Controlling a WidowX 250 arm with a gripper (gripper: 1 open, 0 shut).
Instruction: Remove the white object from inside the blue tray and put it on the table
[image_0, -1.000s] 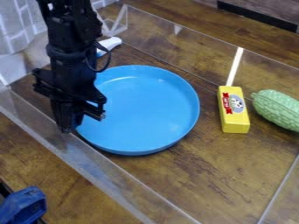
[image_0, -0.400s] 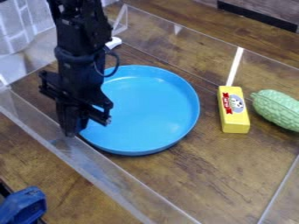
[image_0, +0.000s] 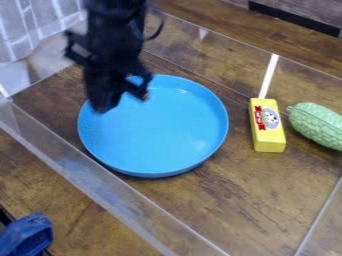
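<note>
Claw (image_0: 100, 96): together, above tray's far-left rim; tray (image_0: 154, 128): on table (image_0: 247, 190), mid-tabletop; white object: not discernible, location cannot be told; yellow box (image_0: 267, 127): toward tabletop's right edge, beside green item (image_0: 318, 126).

The round tray (image_0: 158, 130) is smooth blue plastic with a soft shine. The table (image_0: 241, 210) is brown wood with streaky lines. The low walls (image_0: 100, 190) look like clear, shiny plastic. The yellow box (image_0: 267, 128) looks smooth. The green thing (image_0: 317, 125) beside it is bumpy. The robot arm (image_0: 107, 40) is blurry and dark, so its finish is hard to tell.
</note>
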